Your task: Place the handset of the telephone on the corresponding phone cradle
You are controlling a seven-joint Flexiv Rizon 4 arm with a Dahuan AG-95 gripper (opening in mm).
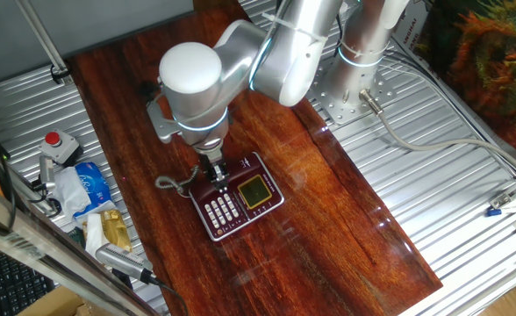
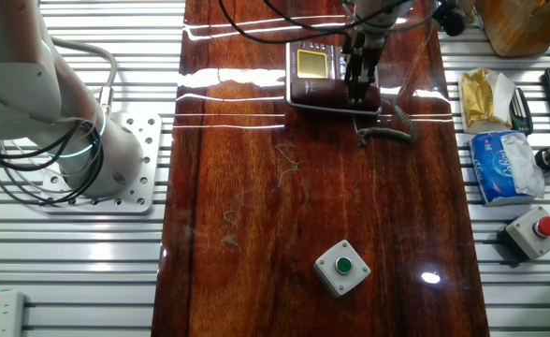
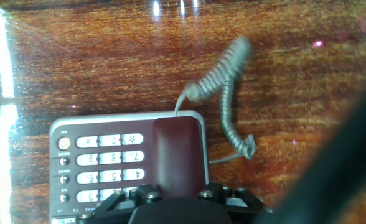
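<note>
We have the gripper clamped on the handset, held over the phone cradle beside the telephone keypad; seating looks nearly done, contact unclear, release still pending.

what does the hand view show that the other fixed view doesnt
Only the hand view: the white keypad with readable digits.

Only the other fixed view: the yellow-green display, a green button box, a red button box, a tissue pack and the arm's base.

Both: the phone, the grey curly cord beside it, and the wooden table.
</note>
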